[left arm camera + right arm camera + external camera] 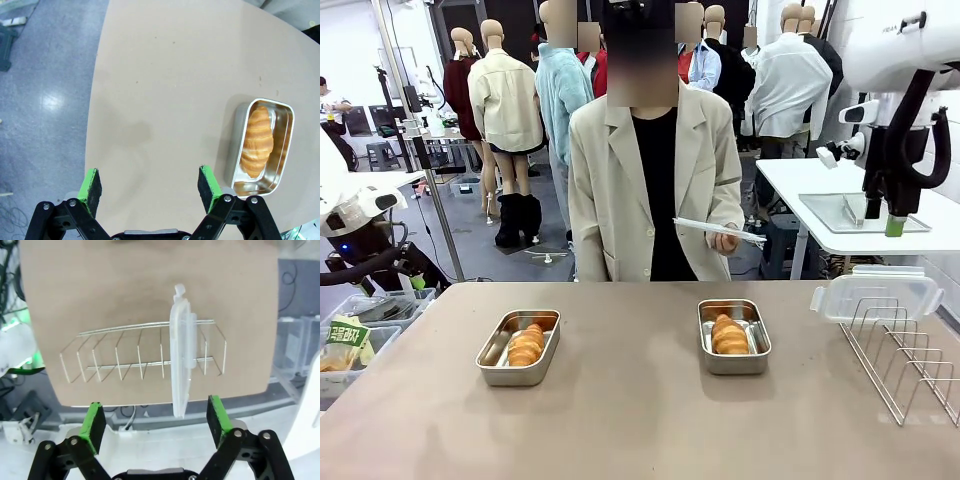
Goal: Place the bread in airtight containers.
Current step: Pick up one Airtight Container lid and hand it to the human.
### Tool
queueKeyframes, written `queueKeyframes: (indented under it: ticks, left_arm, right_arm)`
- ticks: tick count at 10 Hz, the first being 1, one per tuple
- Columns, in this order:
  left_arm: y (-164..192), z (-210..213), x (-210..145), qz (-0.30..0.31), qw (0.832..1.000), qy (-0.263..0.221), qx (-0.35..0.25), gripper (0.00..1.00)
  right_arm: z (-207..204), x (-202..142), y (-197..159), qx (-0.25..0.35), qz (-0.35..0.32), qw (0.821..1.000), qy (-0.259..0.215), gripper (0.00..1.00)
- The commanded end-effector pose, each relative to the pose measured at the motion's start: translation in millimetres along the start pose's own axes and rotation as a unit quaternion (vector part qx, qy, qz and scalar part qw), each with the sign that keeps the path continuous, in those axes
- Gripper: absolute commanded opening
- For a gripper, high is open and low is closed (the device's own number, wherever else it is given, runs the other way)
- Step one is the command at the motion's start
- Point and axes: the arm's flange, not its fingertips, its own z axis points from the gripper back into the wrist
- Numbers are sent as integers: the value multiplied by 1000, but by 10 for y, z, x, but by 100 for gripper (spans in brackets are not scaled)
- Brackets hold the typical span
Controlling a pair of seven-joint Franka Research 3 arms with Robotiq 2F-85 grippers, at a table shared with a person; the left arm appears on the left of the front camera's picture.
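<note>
Both ridged, golden-brown croissant-style rolls are sitting in the shiny rounded-corner steel containers on the matte tan table. The left roll lies lengthwise in the left container, and the right roll lies the same way in the right container. Both containers are open-topped and well apart from each other.

A translucent plastic lid with clip tabs rests on the thin silver wire rack at the table's right side. From the right wrist camera it stands on edge between the rack's prongs.

The right gripper hangs above that rack, green pads spread wide with nothing between them. The left gripper is spread wide and empty too, over bare tabletop with the left container just off to one side.

The person in the beige blazer holds a thin flat pale piece in one hand; can't tell what it is.
</note>
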Motion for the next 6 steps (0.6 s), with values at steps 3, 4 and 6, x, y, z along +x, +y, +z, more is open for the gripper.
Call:
queueKeyframes:
  ticks: [3,4,6]
  left_arm:
    - [22,20,-9,-3,1000,0,4,100]
    - [22,20,-9,-3,1000,0,4,100]
    - [22,20,-9,-3,1000,0,4,100]
  right_arm:
    - [-84,-57,-23,-1,1,1000,-2,100]
    - [-84,-57,-23,-1,1,1000,-2,100]
    - [-84,-57,-23,-1,1,1000,-2,100]
